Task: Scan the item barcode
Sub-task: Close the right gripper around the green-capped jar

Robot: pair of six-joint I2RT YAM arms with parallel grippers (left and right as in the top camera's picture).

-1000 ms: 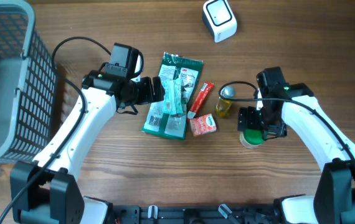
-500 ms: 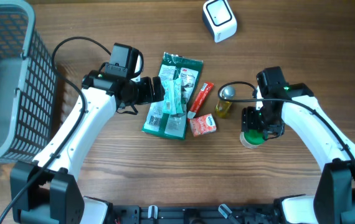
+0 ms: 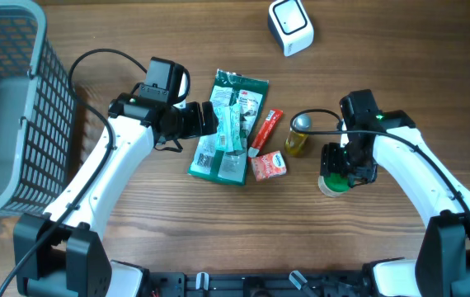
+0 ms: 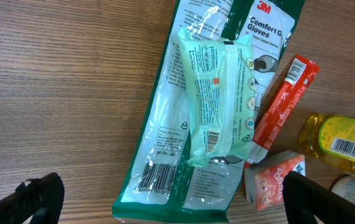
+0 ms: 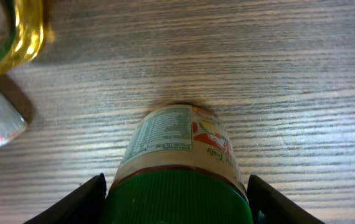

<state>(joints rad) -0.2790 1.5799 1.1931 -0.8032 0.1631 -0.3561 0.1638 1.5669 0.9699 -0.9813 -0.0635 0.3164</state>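
A jar [image 5: 179, 140] with a green lid [image 5: 177, 198] and a printed label stands on the wooden table; in the overhead view the jar [image 3: 331, 185] is right of centre. My right gripper [image 5: 176, 200] comes down over it, one finger against each side of the lid, and the same right gripper [image 3: 342, 167] hides part of the jar from above. The white barcode scanner [image 3: 290, 25] sits at the back of the table. My left gripper [image 3: 211, 121] hovers open beside the green glove pack [image 4: 184, 124], its fingers [image 4: 29, 198] wide apart and holding nothing.
On the glove pack lies a pale green wipes packet [image 4: 218, 99]. Beside them are a red tube [image 3: 263, 132], a small red box [image 3: 268, 166] and a yellow bottle [image 3: 298, 136]. A grey wire basket [image 3: 8, 107] fills the left edge.
The right gripper's fingers have drawn in around the jar's lid. The left arm and the other items have not moved.
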